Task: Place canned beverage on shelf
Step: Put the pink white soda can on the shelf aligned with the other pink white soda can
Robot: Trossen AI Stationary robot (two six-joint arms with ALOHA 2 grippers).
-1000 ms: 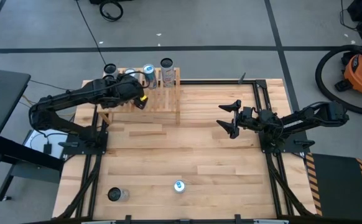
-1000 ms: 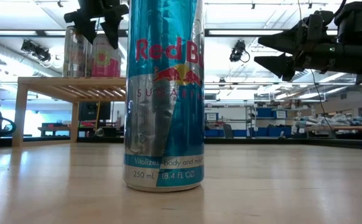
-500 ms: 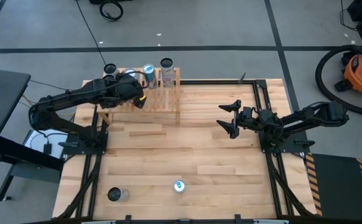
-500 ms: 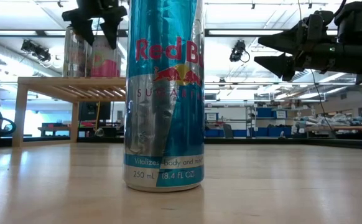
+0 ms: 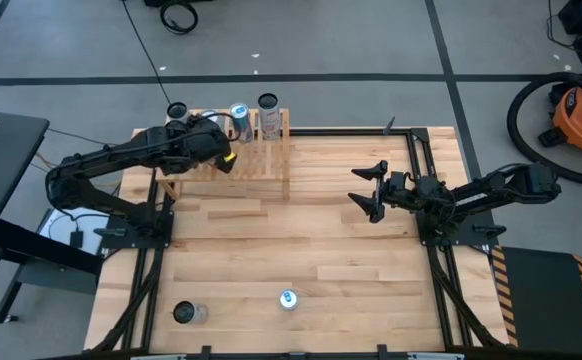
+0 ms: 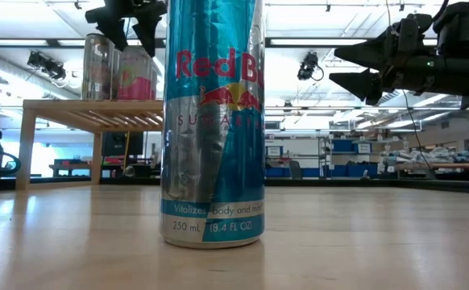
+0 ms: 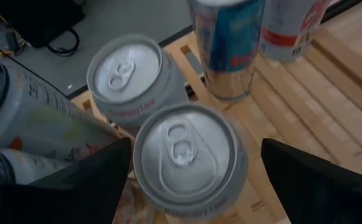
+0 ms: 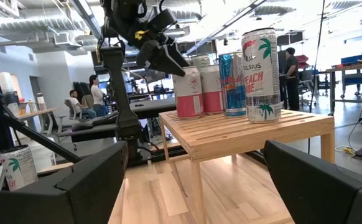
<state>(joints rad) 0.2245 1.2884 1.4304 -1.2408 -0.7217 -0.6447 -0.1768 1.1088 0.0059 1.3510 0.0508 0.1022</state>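
**Hovering over a can just set on the shelf**

Standing upright on the slatted top of the shelf [image 8: 243,134], at the far left corner of the counter [image 5: 301,240], the pink-banded can [image 7: 184,155] sits touching a second pink can [image 7: 131,78], with a blue-and-silver can [image 7: 227,43] and a taller white can [image 8: 260,73] further along the same top. The left hand [image 7: 190,180] hangs directly above the pink-banded can with its fingers spread wide to either side of the lid and no contact showing, so I judge this can to be placed and let go.

A drink can of this kind is a thin aluminium cylinder: stiff along its height, easily dented by a hard squeeze across the wall, and smooth enough to slip. Whether it is full or empty cannot be told here. The safest hold is across the body just under the rim, fingers on opposite sides, with modest pressure. The slats leave gaps, so a can set down tilted could rock.

Two more cans wait near the front edge of the counter: a blue one [image 5: 288,298] about mid-edge and a dark-topped one [image 5: 184,313] toward the front left corner. The right hand [image 5: 368,195] idles above the right half of the counter, fingers apart and empty.
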